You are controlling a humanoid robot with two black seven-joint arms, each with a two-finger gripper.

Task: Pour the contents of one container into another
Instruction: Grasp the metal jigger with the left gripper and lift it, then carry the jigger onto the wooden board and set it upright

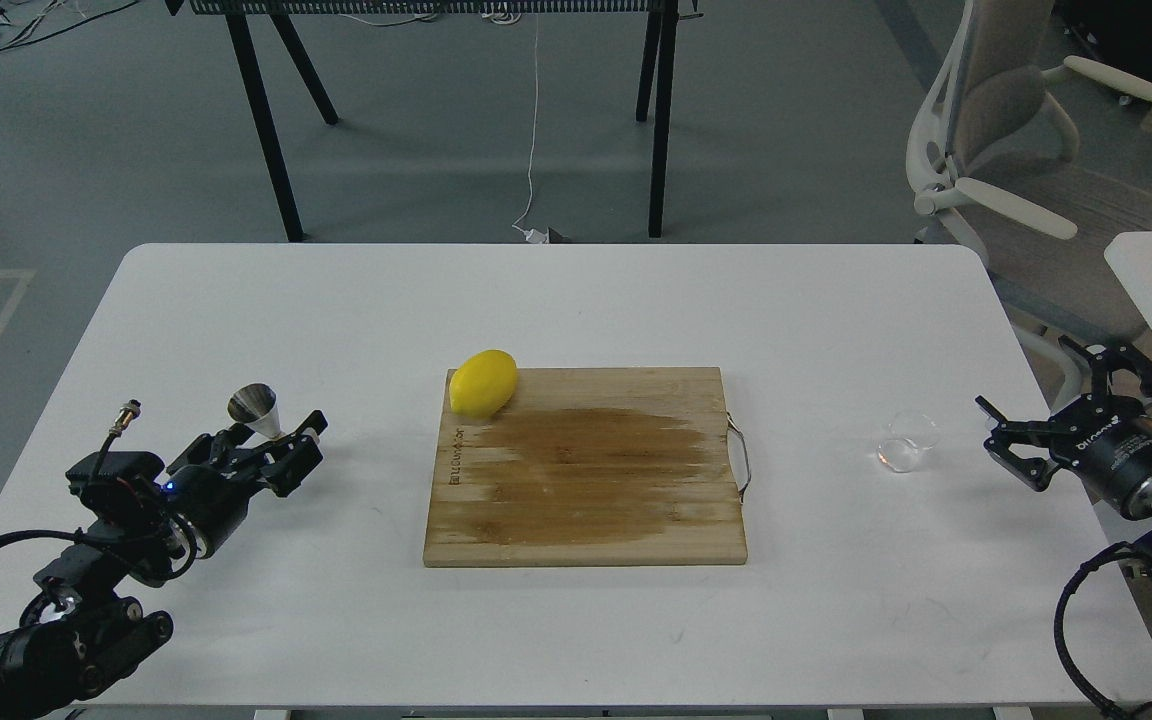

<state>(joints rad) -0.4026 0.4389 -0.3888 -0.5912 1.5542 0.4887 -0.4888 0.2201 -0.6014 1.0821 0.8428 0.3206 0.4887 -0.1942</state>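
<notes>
Head view | L gripper [288, 437] clamps steel jigger [254, 408] | R gripper [1061, 408] wide open, empty | clear glass cup [907, 440] upright

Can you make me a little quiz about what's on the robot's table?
1. True or false: the lemon lies on a back corner of the wooden board.
2. Which is nearer the clear glass cup? A) the left tool B) the right tool C) the lemon
3. Fill in: the steel jigger is held by the ____ tool.

Key:
1. True; it sits at the board's far left corner.
2. B; the right tool is open, just right of the cup, not touching it.
3. Left; that tool grips the jigger.
</notes>
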